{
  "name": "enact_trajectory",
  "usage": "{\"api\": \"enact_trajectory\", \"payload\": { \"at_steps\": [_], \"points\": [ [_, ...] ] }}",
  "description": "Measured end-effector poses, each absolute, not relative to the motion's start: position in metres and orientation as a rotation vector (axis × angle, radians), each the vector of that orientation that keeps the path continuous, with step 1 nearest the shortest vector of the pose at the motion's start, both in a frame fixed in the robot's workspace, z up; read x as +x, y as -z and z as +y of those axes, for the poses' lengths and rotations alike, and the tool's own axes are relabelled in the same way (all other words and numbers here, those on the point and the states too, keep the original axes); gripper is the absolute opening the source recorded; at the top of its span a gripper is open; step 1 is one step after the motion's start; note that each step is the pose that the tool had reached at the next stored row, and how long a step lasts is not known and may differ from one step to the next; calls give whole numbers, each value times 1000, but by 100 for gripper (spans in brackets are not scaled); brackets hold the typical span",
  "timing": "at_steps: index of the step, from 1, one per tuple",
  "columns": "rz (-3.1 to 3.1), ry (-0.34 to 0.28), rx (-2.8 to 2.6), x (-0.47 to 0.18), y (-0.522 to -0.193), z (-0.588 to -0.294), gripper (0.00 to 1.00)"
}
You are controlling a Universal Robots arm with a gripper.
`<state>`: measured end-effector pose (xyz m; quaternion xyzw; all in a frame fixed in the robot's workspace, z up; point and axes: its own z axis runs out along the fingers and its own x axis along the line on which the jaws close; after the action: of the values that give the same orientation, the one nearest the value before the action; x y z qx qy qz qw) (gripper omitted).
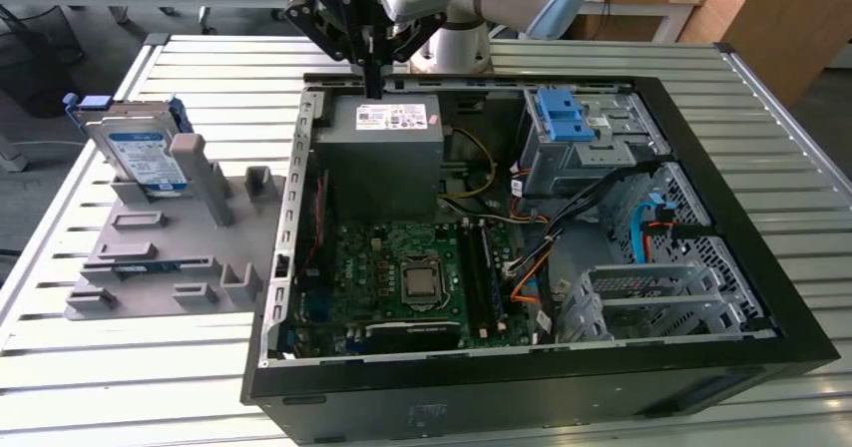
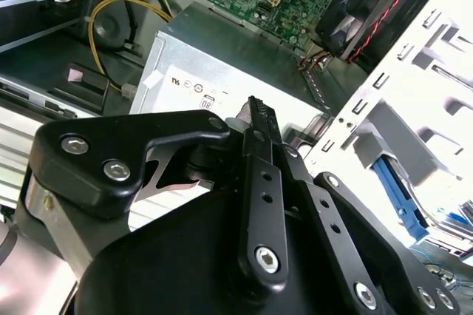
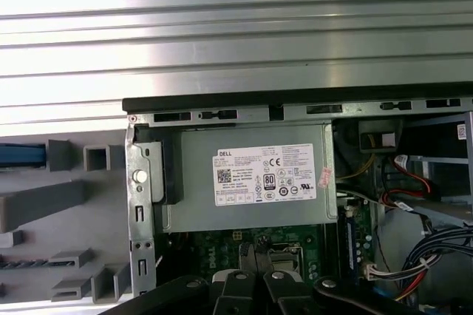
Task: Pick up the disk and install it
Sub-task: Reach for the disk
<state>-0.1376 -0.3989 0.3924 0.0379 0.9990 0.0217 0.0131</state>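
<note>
The disk [image 1: 140,156], a silver drive with a blue-and-white label and blue side rails, stands on edge in the grey fixture [image 1: 160,257] at the exterior view's left, outside the computer case. My gripper [image 1: 374,93] hangs over the far wall of the case, above the grey power-supply box [image 1: 386,153], well to the right of the disk. Its black fingers are pressed together with nothing between them in both wrist views [image 2: 255,108] [image 3: 255,247]. A blue strip [image 3: 22,154] on the fixture is probably the disk's rail.
The open black case [image 1: 745,267] holds the green motherboard [image 1: 413,267], loose cables and a metal drive cage with a blue latch bracket [image 1: 566,118]. The ribbed metal table [image 1: 134,387] extends around it. The power-supply box [image 3: 251,182] lies below the fingers.
</note>
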Motion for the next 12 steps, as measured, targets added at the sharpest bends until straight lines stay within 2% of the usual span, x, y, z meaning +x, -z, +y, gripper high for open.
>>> {"api": "enact_trajectory", "payload": {
  "at_steps": [12],
  "points": [
    [3113,-68,118,-143,-392,-399,11]
  ]
}}
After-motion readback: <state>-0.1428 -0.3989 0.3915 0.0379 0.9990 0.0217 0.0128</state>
